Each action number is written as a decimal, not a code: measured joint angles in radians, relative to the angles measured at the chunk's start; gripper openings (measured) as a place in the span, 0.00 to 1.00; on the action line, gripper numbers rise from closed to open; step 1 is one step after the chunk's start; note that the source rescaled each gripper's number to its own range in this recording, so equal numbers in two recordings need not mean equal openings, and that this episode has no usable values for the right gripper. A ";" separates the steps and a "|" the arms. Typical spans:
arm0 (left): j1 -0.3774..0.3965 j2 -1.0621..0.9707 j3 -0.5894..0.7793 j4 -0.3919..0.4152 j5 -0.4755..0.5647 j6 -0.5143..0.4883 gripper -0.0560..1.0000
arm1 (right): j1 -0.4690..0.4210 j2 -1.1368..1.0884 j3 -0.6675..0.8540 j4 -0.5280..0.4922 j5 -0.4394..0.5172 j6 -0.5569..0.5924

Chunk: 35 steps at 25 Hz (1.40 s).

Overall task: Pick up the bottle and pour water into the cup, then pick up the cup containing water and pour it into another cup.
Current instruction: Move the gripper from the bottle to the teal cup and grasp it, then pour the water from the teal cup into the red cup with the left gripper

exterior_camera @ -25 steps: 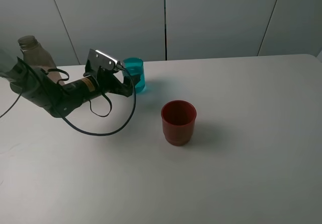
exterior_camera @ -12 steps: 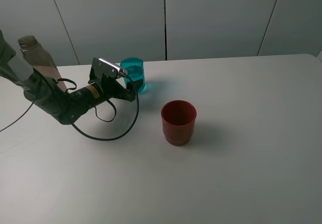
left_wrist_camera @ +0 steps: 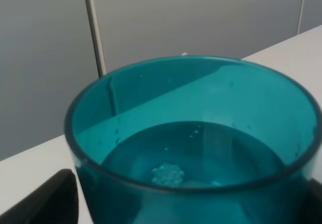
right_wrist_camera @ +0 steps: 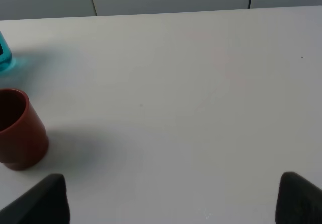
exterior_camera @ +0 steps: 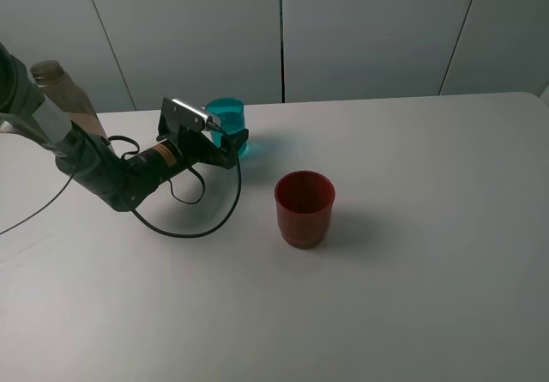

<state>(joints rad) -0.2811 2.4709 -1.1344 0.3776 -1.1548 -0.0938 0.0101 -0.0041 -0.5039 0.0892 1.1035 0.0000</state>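
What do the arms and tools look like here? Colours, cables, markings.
Left arm: dark grey-black links with a paler grey upper section. A loose black cable loops off it. There is a small orange label near the wrist and a silver camera block on top. The left tool is black. The right arm is outside the high view; the right tool shows only two black fingertips.
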 joint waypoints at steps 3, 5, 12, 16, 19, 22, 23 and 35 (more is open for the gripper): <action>-0.006 0.017 -0.027 0.000 -0.002 0.000 0.99 | 0.000 0.000 0.000 0.000 0.000 0.000; -0.011 0.030 -0.045 0.000 -0.002 0.000 0.99 | 0.000 0.000 0.000 0.000 0.000 0.000; -0.034 0.056 -0.100 -0.002 -0.003 0.000 0.99 | 0.000 0.000 0.000 0.000 0.000 0.000; -0.036 0.056 -0.099 -0.002 -0.001 0.000 0.99 | 0.000 0.000 0.000 0.000 0.000 0.000; -0.036 0.056 -0.102 -0.002 0.002 0.000 0.99 | 0.000 0.000 0.000 0.000 0.000 0.000; -0.036 0.057 -0.115 -0.002 0.004 0.002 0.99 | 0.000 0.000 0.000 0.000 0.000 0.000; -0.036 0.057 -0.119 0.000 0.004 0.005 0.99 | 0.000 0.000 0.000 0.000 0.000 0.000; -0.038 0.057 -0.128 0.027 0.016 0.017 0.13 | 0.000 0.000 0.000 0.000 0.000 0.000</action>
<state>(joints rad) -0.3192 2.5279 -1.2623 0.4050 -1.1392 -0.0766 0.0101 -0.0041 -0.5039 0.0892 1.1035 0.0000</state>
